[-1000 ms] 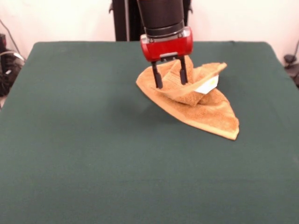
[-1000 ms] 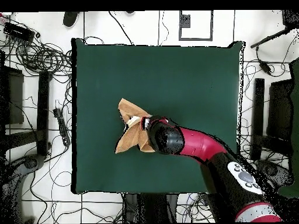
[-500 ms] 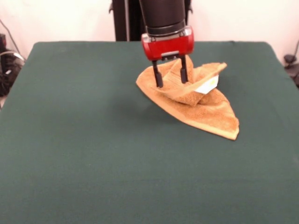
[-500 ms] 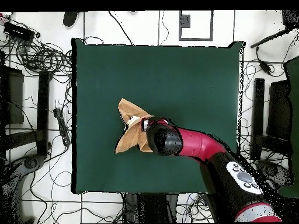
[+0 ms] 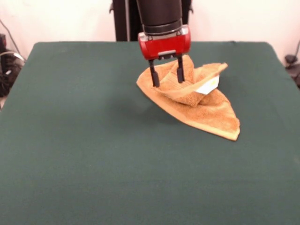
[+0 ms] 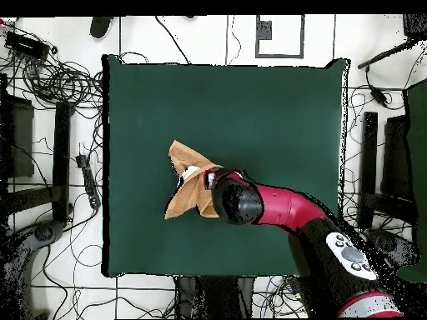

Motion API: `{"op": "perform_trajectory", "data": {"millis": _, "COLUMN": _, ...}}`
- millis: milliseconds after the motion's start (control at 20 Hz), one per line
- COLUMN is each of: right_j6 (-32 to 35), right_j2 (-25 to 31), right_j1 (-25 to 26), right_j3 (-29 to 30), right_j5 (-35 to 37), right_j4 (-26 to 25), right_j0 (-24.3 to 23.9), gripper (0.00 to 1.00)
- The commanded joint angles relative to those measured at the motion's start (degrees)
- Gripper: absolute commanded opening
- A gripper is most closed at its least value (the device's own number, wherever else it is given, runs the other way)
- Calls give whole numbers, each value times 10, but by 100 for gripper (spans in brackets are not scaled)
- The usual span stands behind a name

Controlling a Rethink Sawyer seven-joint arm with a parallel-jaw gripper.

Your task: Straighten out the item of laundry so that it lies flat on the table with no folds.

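Note:
The orange-tan towel (image 5: 206,110) lies crumpled and folded on the dark green table (image 5: 93,140), right of centre toward the far side, with a raised fold and a white label tag (image 5: 208,86) showing. My gripper (image 5: 166,77) hangs over the towel's left part, its two black fingers open and empty, tips at the raised fold. In the overhead view the towel (image 6: 185,179) lies left of centre on the table (image 6: 275,117), and the red arm and gripper head (image 6: 229,197) cover its right side.
Cables and stands (image 6: 58,83) lie on the floor around the table. The robot's black pedestal (image 5: 124,21) stands at the table's far edge.
The gripper has shifted slightly to the left over the towel. The towel has not moved.

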Motion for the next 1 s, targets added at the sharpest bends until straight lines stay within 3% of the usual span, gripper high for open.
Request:
{"op": "perform_trajectory", "data": {"millis": 50, "right_j6": 15, "right_j2": 28, "right_j1": 44, "right_j3": -21, "right_j5": 5, "right_j4": -37, "right_j0": 9, "gripper": 100}}
{"op": "perform_trajectory", "data": {"millis": 400, "right_j6": 38, "right_j2": 10, "right_j1": 75, "right_j3": -35, "right_j5": -35, "right_j4": -64, "right_j0": 16, "gripper": 100}}
{"op": "perform_trajectory", "data": {"millis": 750, "right_j6": 36, "right_j2": -4, "right_j1": 25, "right_j3": -22, "right_j5": 6, "right_j4": -74, "right_j0": 5, "gripper": 100}}
{"op": "perform_trajectory", "data": {"millis": 1000, "right_j6": 25, "right_j2": 14, "right_j1": 26, "right_j3": -27, "right_j5": 21, "right_j4": -74, "right_j0": -15, "gripper": 100}}
